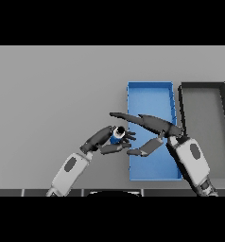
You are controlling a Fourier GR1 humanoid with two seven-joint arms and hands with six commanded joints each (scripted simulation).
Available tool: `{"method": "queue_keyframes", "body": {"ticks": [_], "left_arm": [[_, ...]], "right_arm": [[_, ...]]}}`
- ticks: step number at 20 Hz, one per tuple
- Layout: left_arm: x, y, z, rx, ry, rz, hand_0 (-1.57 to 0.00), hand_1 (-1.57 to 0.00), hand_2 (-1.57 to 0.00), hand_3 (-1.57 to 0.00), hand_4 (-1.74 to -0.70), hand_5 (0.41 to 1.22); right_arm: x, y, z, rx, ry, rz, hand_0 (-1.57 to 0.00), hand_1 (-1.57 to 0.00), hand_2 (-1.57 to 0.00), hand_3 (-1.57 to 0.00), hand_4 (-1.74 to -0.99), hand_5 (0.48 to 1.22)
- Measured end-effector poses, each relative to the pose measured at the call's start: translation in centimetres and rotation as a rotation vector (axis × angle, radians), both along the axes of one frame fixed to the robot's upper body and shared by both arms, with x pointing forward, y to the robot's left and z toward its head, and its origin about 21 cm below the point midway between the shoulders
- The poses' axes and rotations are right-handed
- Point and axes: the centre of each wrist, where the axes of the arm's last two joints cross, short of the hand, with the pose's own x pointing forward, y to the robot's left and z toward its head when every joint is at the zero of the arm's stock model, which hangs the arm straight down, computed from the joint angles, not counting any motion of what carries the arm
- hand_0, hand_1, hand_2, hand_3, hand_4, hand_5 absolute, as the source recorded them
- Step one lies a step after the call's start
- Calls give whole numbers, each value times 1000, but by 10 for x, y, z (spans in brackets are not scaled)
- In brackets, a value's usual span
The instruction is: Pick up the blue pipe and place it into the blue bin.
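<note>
1. Left hand (106, 140) has its fingers curled round the blue pipe (117, 135), just left of the blue bin (150, 92).
2. Right hand (152, 127) spread open beside it, over the bin.
3. Pipe looks light, stiff, probably slick, so grip mid-body.

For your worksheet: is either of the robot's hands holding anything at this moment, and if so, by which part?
The left hand grips the blue pipe around its body, one open end facing up. The right hand is open above the blue bin, holding nothing.
</note>
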Motion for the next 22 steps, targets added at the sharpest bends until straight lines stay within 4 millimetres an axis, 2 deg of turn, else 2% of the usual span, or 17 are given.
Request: {"method": "queue_keyframes", "body": {"ticks": [5,8,9,10,13,16,17,18,19,22], "left_arm": [[1,1,0,3,28,-3,-1571,-1571,-1571,-1571,-1469,1221],[0,-2,-1,12,7,-2,-1571,-1571,-1571,-1571,-1465,1221],[-1,-1,-1,32,16,4,-1571,-1571,-1571,-1571,-1462,1221],[-2,-3,-1,39,24,9,-1571,-1571,-1571,-1571,-1517,1221],[0,3,-3,75,51,16,-1571,-1571,-1571,-1571,-1622,1221],[0,3,0,61,50,17,-1571,-1571,-1571,-1523,-1677,1221],[-2,2,-3,13,56,6,-1571,-1571,-1571,-1532,-1690,1221],[-1,4,-1,-17,49,-5,-1571,-1571,-1571,-1502,-1699,1221],[0,2,-1,-16,53,-13,-1571,-1571,-1571,-1490,-1707,1221],[-1,0,-1,-10,68,-21,-1571,-1571,-1571,-1437,-1722,1221]], "right_arm": [[8,30,11,-73,-20,49,-23,-32,-83,1,-1186,521],[16,48,15,-107,-32,75,-69,-108,-166,-44,-1204,497],[17,49,14,-119,-31,83,-168,-218,-261,-128,-1233,487],[19,52,12,-132,-30,91,-323,-362,-377,-242,-1278,485],[19,64,10,-119,-41,131,-876,-877,-910,-762,-1467,518],[17,70,10,-90,-21,147,-1215,-1215,-1233,-1021,-1581,650],[15,69,10,-79,-3,161,-1286,-1287,-1300,-1102,-1606,765],[12,76,8,-57,13,173,-1343,-1343,-1354,-1186,-1628,856],[11,74,6,-49,16,177,-1389,-1389,-1398,-1250,-1648,929],[10,70,4,-49,-10,168,-1478,-1478,-1482,-1400,-1692,1071]]}}
